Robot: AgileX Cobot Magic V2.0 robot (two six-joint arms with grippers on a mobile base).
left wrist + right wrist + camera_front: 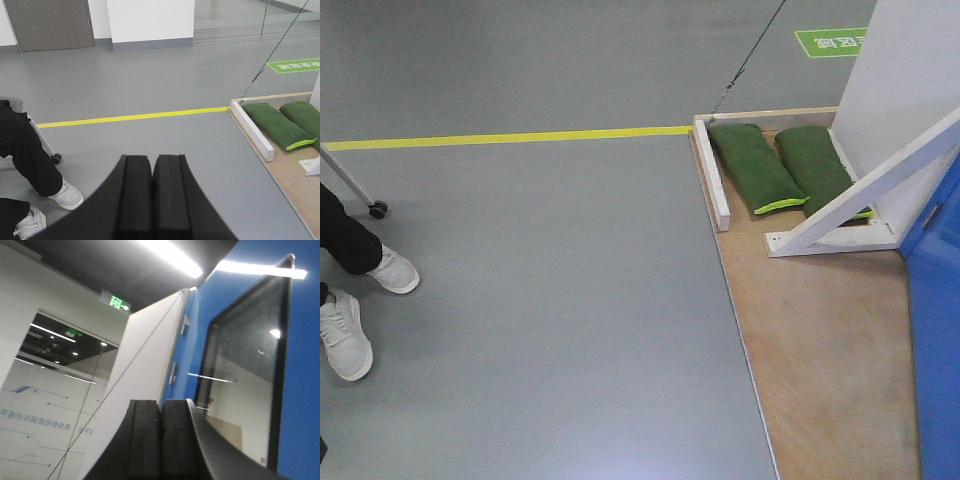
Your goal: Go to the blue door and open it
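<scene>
Blue door (305, 390) close ahead, left end effector (152, 170) and right end effector (161, 412) pressed together, empty

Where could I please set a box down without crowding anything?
Free: the grey floor between the yellow tape line, the person's white sneakers and the plywood base; also the bare plywood between the white brace and the blue door. Crowded: the base's far corner, filled by two green sandbags.
</scene>
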